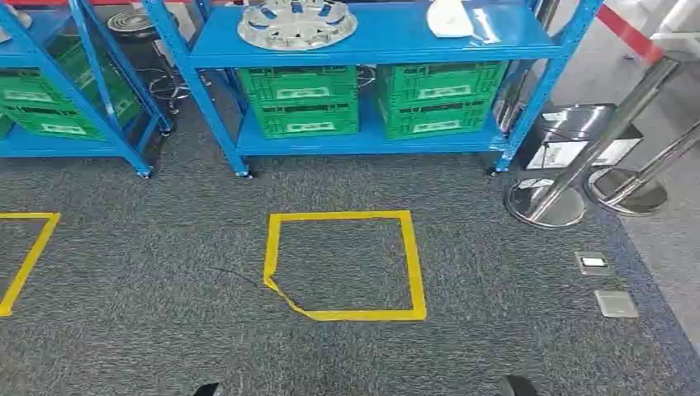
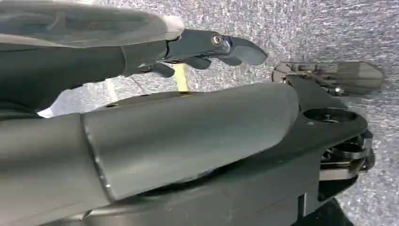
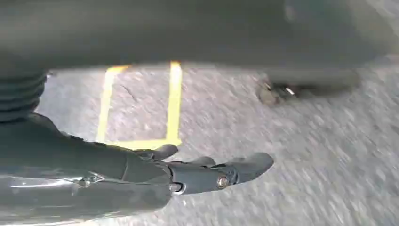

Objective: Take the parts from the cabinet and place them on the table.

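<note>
Head view, silver part (image 1: 297, 23) cropped, white part (image 1: 451, 16) indistinct

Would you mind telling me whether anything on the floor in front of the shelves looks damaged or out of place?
Yes: the yellow tape square on the grey carpet is damaged at its near left corner, where the tape is kinked and pulled inward instead of forming a clean right angle. The other corners look straight.

My left hand (image 2: 221, 49), at the upper middle of its wrist picture, has dark blue-grey fingers with a silver screw at the knuckle. My right hand (image 3: 207, 172), low in its picture, is the same slate colour, with a round silver screw and a ribbed grey cover at the left edge.
</note>
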